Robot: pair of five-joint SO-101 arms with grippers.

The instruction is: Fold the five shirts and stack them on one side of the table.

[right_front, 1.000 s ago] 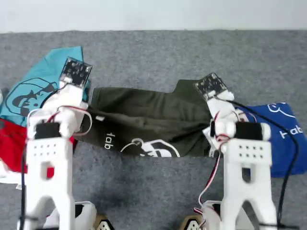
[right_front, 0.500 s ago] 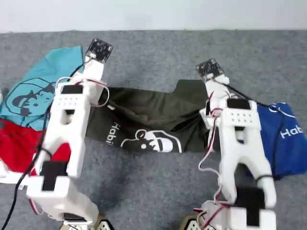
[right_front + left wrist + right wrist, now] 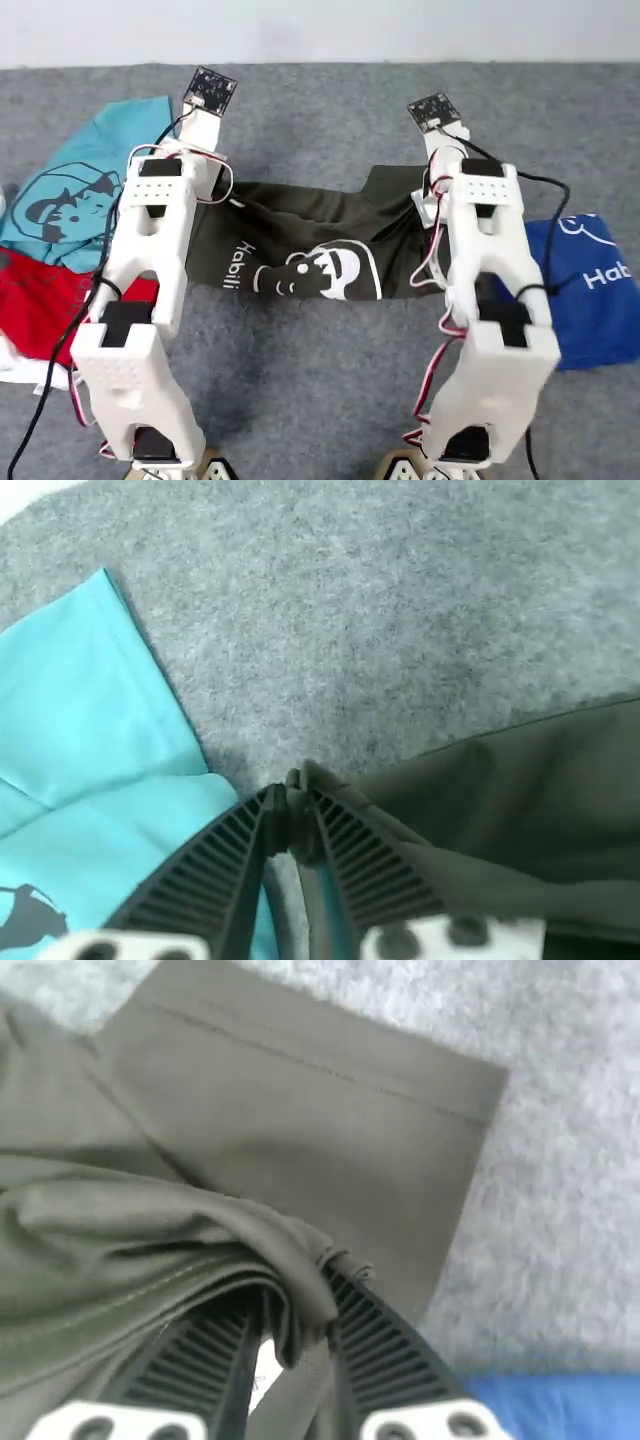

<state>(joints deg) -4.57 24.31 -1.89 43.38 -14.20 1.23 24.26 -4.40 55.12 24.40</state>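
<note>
A dark olive shirt (image 3: pixel 310 245) with a white print lies stretched across the middle of the grey table, partly folded. My left gripper (image 3: pixel 290 815) is shut on its edge (image 3: pixel 310 780) near the teal shirt; the olive cloth (image 3: pixel 520 800) spreads away from it. My right gripper (image 3: pixel 295 1325) is shut on a bunched fold of the same shirt (image 3: pixel 300 1130), beside its sleeve. From above, the left arm (image 3: pixel 160 220) holds the shirt's left end and the right arm (image 3: pixel 480 220) its right end.
A teal shirt (image 3: pixel 80 180) lies at the far left, with a red shirt (image 3: pixel 40 300) and a bit of white cloth (image 3: pixel 20 365) below it. A blue shirt (image 3: pixel 590 280) lies at the right. Bare grey felt (image 3: pixel 320 110) stretches behind the olive shirt.
Both arms have stretched away from the near edge, carrying the olive shirt's held edge toward the back. The white print has slid further into view.
</note>
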